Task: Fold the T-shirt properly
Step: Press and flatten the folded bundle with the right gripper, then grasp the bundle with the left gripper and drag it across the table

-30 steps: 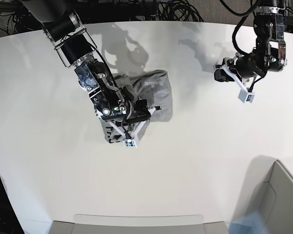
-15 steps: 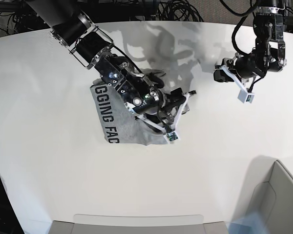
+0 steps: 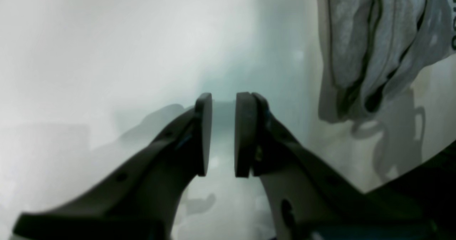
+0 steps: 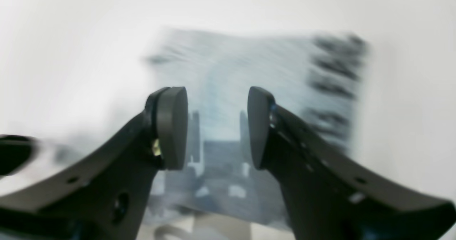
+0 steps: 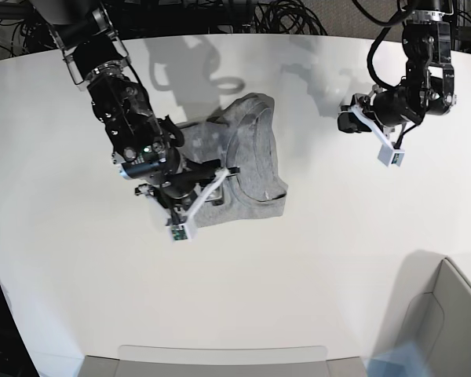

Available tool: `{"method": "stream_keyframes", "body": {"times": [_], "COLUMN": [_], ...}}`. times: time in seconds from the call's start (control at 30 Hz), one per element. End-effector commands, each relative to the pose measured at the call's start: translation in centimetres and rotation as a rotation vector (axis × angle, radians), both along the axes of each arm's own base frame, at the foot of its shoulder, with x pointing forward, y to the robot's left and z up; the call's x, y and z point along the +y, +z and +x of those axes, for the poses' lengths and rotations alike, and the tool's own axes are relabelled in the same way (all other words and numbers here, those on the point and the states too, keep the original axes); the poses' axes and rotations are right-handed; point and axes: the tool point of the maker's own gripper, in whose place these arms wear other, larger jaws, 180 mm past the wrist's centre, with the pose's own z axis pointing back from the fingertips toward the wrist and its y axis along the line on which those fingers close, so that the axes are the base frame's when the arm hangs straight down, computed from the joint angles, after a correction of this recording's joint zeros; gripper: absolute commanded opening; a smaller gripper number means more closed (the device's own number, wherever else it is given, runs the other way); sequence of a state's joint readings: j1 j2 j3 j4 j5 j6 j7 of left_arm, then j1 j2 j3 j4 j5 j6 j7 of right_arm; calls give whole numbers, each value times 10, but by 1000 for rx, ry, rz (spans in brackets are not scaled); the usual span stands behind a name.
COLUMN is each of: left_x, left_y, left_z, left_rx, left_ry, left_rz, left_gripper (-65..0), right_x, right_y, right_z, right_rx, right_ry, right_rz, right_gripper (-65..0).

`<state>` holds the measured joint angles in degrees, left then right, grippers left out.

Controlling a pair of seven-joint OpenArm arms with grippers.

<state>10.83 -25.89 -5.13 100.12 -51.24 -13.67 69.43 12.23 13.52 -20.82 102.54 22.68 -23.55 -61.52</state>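
The heather-grey T-shirt [image 5: 255, 157] lies as a folded bundle in the middle of the white table [image 5: 337, 259], lettering side up. My right gripper [image 5: 220, 177] hovers over its left edge, open and empty. In the right wrist view the gripper [image 4: 217, 126] is open above the blurred T-shirt [image 4: 228, 76], with black lettering [image 4: 335, 83] on the right. My left gripper [image 5: 349, 119] hangs to the right of the T-shirt, apart from it. In the left wrist view the gripper [image 3: 222, 133] holds nothing and its pads stand a narrow gap apart; the T-shirt [image 3: 374, 36] shows at the upper right.
A grey bin [image 5: 447, 314] stands at the front right corner. A flat grey tray [image 5: 220, 361] lies along the front edge. Cables [image 5: 282, 16] hang behind the table's far edge.
My right arm swung right with the T-shirt, showing the lettering, then came back left. The T-shirt now lies lettering side up and my right gripper has let go. My left arm hardly moved.
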Motion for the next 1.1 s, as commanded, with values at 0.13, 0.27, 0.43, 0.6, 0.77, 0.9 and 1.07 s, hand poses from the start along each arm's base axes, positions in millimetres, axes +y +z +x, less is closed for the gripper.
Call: {"method": "stream_keyframes", "body": {"times": [0.13, 0.27, 0.43, 0.6, 0.77, 0.9, 1.07], "left_x": [-47, -108, -166, -211, -220, -210, -188], "left_y": [27, 46, 55, 50, 26, 2, -20], "left_z": [35, 46, 38, 12, 12, 24, 45], "left_rx": [-106, -167, -189, -176, -135, -85, -45], "left_ry": [-145, -301, -478, -676, -705, -661, -579], "left_rz": [-42, -95, -129, -124, -107, -77, -39], "left_gripper": [-564, -650, -650, -650, -650, -650, -650], "right_x": [-60, -103, -137, -138, -116, -90, -49], "right_y": [9, 15, -3, -33, -59, -74, -91], "right_z": [13, 20, 28, 25, 21, 7, -22], "right_rx": [-42, -66, -34, 48, 126, 165, 205], "right_ry": [-89, -134, -101, -45, 37, 136, 298], "right_rz": [-23, -14, -71, -112, -143, -173, -207], "right_gripper": [-528, -650, -650, -650, -650, -650, -650]}}
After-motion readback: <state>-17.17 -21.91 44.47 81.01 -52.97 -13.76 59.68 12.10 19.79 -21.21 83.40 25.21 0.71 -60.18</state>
